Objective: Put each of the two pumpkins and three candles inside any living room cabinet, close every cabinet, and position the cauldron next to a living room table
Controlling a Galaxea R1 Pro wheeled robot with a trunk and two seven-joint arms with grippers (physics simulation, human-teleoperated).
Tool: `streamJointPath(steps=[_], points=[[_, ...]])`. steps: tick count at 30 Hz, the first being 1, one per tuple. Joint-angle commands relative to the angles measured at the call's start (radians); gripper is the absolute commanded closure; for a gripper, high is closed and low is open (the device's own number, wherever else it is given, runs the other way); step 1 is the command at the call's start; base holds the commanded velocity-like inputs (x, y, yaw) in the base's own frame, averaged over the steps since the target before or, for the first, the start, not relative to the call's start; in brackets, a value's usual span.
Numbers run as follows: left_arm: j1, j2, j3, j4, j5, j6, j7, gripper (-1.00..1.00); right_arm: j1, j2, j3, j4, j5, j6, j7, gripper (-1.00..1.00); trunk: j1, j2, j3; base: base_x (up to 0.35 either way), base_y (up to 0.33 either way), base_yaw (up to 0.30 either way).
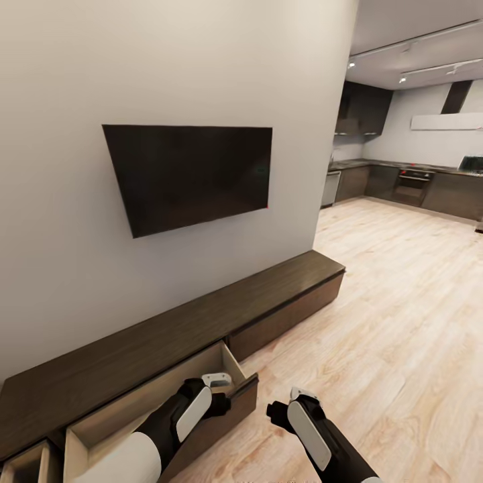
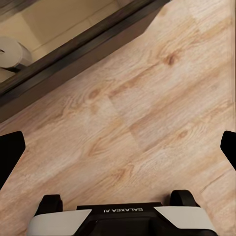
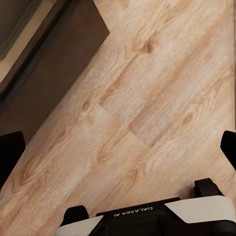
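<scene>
The cabinet (image 1: 201, 322) runs low along the wall (image 1: 67, 201), and two drawers stand pulled out from it, the right one's dark front (image 1: 231, 406) jutting over the wooden floor (image 1: 376, 322). That drawer's pale inside is open from above. The left claw (image 1: 218, 396) hangs at that drawer front, its fingers (image 2: 11, 152) spread wide over bare floor just beside the front (image 2: 73, 56). The right claw (image 1: 282, 409) is on the floor side of the front, fingers (image 3: 10, 155) also apart, with the front's corner (image 3: 73, 44) near. Away from the cabinet, the floor is open toward the kitchen (image 1: 402, 184).
</scene>
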Motion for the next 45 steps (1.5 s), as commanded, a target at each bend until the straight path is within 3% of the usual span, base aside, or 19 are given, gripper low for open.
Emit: streamJointPath(steps=[1, 45], points=[[-0.001, 0.001, -0.005, -0.002, 0.011, 0.002, 0.01, -1.0, -0.001, 0.0, 0.001, -0.001, -0.009, 0.001, -0.009, -1.0, 0.0, -0.001, -0.002, 0.0, 0.0, -0.247], [0.0, -0.002, -0.007, -0.013, 0.01, 0.002, 0.01, -1.0, -0.001, 0.0, -0.027, -0.008, -0.012, 0.003, -0.01, -1.0, 0.0, -0.001, -0.044, 0.0, 0.0, -0.242]])
